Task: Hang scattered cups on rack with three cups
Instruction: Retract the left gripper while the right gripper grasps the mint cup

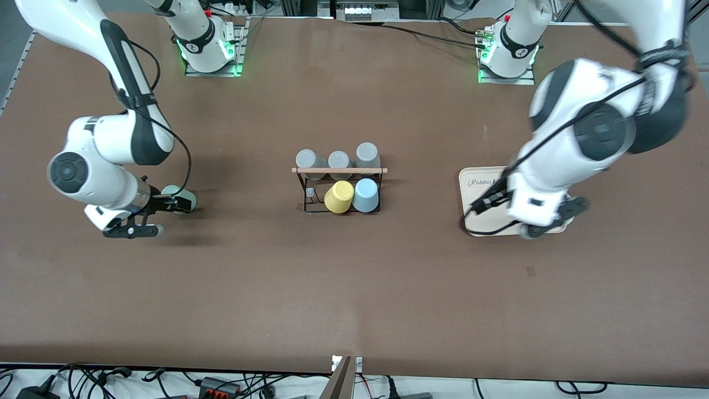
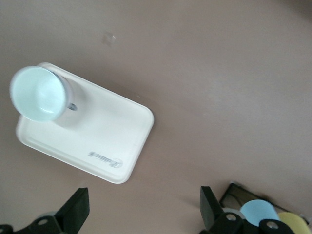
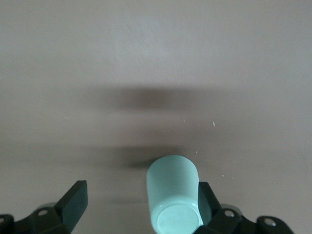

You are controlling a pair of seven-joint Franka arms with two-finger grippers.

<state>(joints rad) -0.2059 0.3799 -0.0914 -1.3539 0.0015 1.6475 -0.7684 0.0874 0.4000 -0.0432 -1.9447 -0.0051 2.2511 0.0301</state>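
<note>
The mint cup [image 3: 173, 200], on the desk [image 1: 354, 288] toward the right arm's end, is bracketed by the released right hand [image 3: 141, 204], seemingly for clenching, while the equally released left hand [image 2: 144, 209] is held above the tray [image 2: 112, 141] bearing the pale blue cup [image 2: 38, 93], both cups well apart from the rack [image 1: 339, 170].

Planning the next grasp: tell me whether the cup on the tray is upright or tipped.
Upright. In the left wrist view the light blue cup stands on the white tray, its open mouth facing the camera above, with the left hand open over the tray.
</note>
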